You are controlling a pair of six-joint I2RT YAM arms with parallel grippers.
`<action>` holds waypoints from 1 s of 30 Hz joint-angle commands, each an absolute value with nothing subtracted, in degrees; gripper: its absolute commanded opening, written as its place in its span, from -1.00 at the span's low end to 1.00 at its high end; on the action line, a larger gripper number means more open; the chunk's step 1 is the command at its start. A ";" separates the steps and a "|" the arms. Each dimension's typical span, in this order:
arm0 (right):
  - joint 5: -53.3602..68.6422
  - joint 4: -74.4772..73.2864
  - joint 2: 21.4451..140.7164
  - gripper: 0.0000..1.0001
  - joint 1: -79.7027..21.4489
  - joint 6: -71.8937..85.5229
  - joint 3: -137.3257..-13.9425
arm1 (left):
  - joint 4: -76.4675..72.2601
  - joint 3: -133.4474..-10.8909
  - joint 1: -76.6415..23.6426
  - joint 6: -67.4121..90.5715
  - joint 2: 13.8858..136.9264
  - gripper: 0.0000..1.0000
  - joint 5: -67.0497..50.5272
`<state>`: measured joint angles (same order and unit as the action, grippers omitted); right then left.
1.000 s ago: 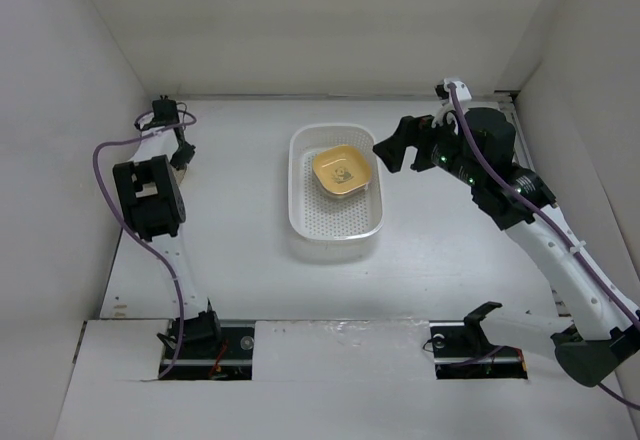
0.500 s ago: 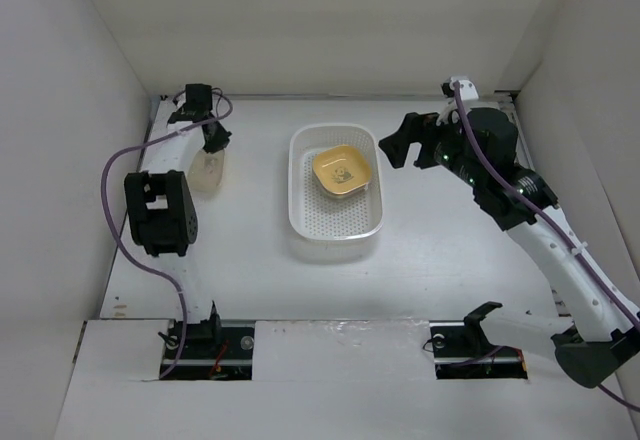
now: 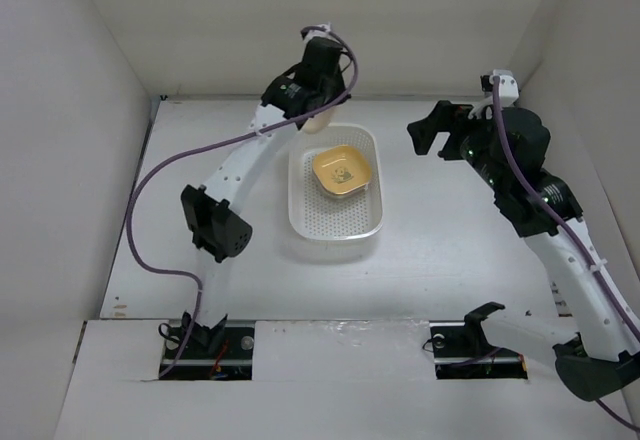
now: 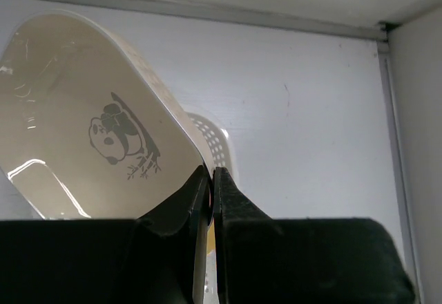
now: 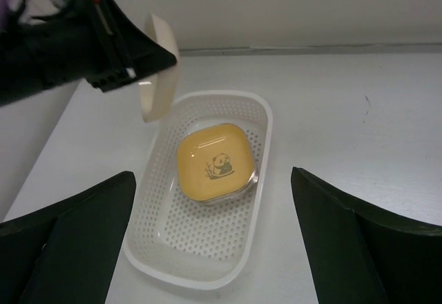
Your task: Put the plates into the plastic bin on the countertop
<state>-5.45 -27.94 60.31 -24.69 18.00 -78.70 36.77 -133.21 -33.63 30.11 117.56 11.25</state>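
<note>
A yellow plate [image 3: 342,171] [image 5: 215,162] with a panda picture lies flat in the far half of the white plastic bin [image 3: 300,222] [image 5: 266,145] on the countertop [image 3: 440,230]. My left gripper [image 3: 316,110] [image 4: 209,174] is shut on the rim of a cream plate [image 4: 90,138] [image 5: 157,69] [image 3: 318,122]. It holds that plate tilted on edge above the bin's far left end. My right gripper [image 3: 425,130] [image 5: 210,174] hovers open to the right of the bin, facing it, with nothing between its fingers.
White walls enclose the countertop at the back [image 3: 300,30] and on both sides. The left arm's elbow [image 3: 215,225] hangs just left of the bin, trailing a purple cable [image 3: 140,220]. Both arm bases sit at the near edge.
The left arm has swung from the far left corner across to the bin's far end, lifting the cream plate with it. The right gripper has drawn slightly back to the right.
</note>
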 commanded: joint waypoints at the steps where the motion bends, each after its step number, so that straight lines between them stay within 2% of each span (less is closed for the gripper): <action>1: -7.46 -28.12 57.66 1.00 -24.17 18.63 -82.44 | 44.74 -136.76 -36.03 27.34 122.96 -1.00 12.30; 11: -11.60 -30.50 53.97 1.00 -22.59 19.16 -84.11 | 44.03 -130.78 -42.62 28.56 123.49 -1.00 9.76; 22: -10.46 -30.50 53.44 1.00 -22.06 19.69 -82.53 | 42.89 -125.60 -43.24 30.32 124.01 -0.99 9.23; 24: -10.46 -30.50 53.44 1.00 -22.06 19.69 -82.53 | 42.89 -125.60 -43.24 31.02 124.01 -0.72 9.23; 25: -10.46 -30.50 53.44 1.00 -22.06 19.69 -82.53 | 42.89 -125.60 -43.24 31.03 123.40 -0.36 9.23; 28: -9.94 -30.50 53.44 1.00 -22.06 19.69 -82.53 | 42.89 -125.60 -44.55 31.03 121.30 0.18 10.72; 29: -9.93 -30.50 53.44 1.00 -22.06 19.69 -82.53 | 42.89 -125.60 -44.56 31.03 120.68 0.67 11.33; 30: -9.93 -30.50 53.44 1.00 -22.06 19.69 -82.53 | 42.89 -125.60 -45.08 31.03 120.15 0.83 11.34</action>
